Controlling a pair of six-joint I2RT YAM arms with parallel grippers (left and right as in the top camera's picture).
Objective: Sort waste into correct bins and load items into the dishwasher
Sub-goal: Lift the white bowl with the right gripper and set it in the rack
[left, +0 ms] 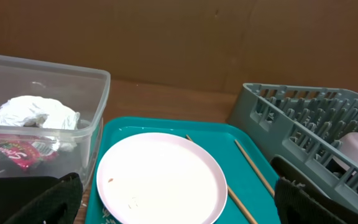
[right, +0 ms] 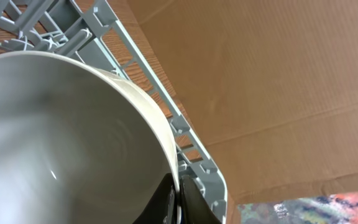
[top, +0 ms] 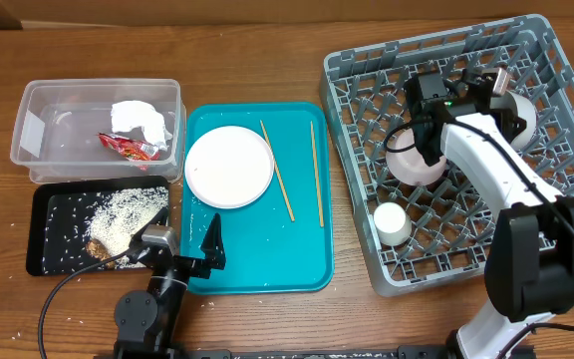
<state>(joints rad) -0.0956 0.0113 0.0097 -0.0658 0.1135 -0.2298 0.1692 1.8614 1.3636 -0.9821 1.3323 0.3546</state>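
Clear rectangular plastic tub (top: 43, 105) holds red wrapper (top: 128, 148), white napkin (top: 140, 120)
Left pincer (top: 185, 241) gapes wide before the round white plate (top: 229, 167); right pincer (right: 178, 199) pinches the rim of a pale pink-white bowl (right: 55, 137) inside the grey lattice dish rack (top: 367, 110). Let go tilted, it could tip off the pegs.

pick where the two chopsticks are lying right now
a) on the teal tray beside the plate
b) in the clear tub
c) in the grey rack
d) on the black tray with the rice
a, since the overhead view shows both chopsticks lying flat on the teal tray, next to the plate.
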